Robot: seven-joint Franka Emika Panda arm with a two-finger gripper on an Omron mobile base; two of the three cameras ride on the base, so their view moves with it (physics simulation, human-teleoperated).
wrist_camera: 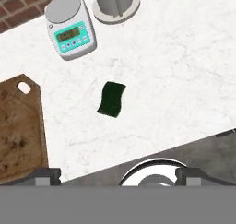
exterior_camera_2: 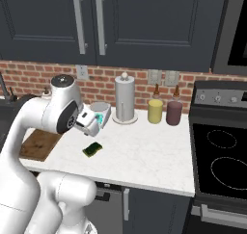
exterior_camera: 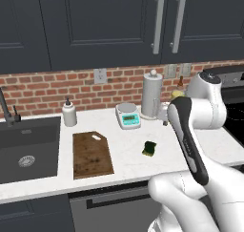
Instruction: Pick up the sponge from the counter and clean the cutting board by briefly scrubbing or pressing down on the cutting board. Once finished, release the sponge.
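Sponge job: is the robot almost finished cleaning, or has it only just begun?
Only just begun. Nothing looks done yet: the sponge lies untouched on the counter, apart from the cutting board, which shows mottled stains. In hand: the hand hovers high above the sponge, fingers wide apart, holding nothing. Left: go down, grab the sponge, scrub the board, then let go.

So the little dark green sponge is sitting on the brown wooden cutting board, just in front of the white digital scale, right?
Not quite. The small dark green sponge lies on the white marble counter, apart from the brown wooden cutting board, with bare counter between them. It is in front of the white digital scale, as you said. The hand view shows the gap plainly, and the left base view agrees.
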